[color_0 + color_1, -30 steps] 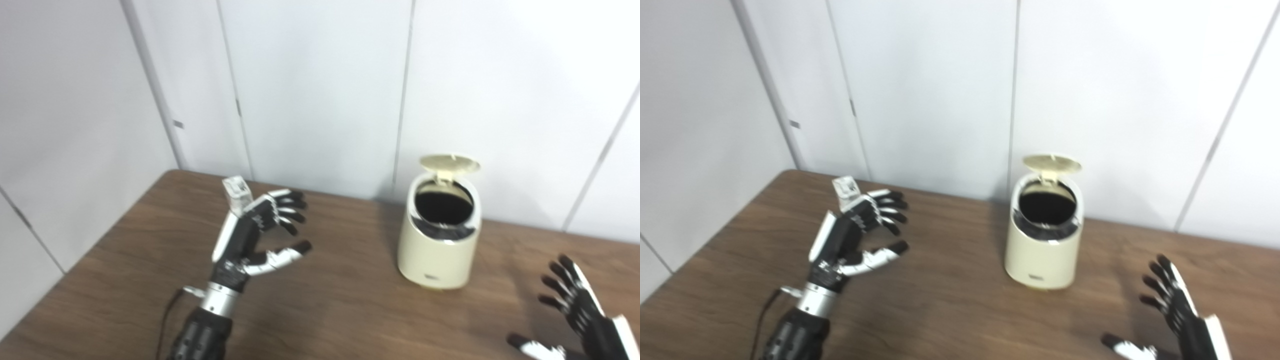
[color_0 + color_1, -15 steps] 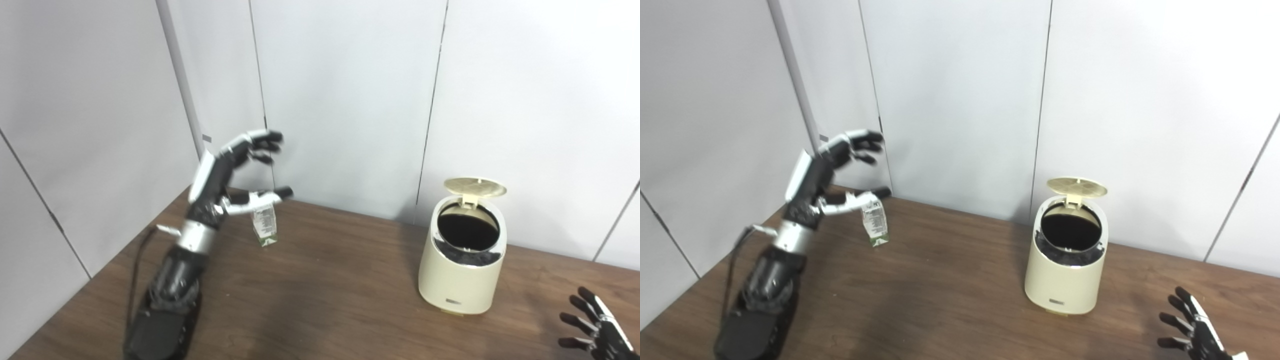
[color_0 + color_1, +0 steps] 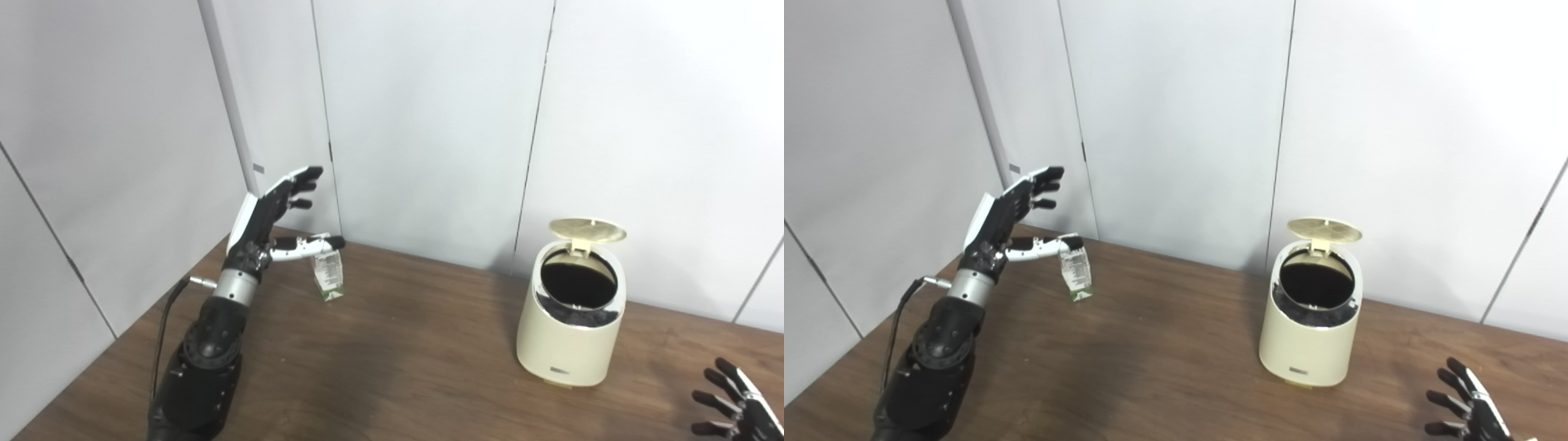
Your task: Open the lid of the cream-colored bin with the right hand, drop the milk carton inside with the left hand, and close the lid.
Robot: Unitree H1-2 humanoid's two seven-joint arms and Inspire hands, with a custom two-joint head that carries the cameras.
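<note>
Left hand: raised above far-left table, fingers spread wide, holds nothing; thumb tip right at carton top, contact unclear.
Milk carton: upright on table, well apart from bin.
Change: a second ago the hand was low in front of the carton; now it's up over it, still not grasped.
Bin: lid up, mouth open.
Right hand: low right corner, fingers apart, empty.
Meaning: lid step looks done; carton pickup still pending.

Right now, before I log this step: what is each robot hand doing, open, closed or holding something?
Left robot hand: open, fingers spread, above the milk carton, not gripping it.
Right robot hand: open, holding nothing.
</note>
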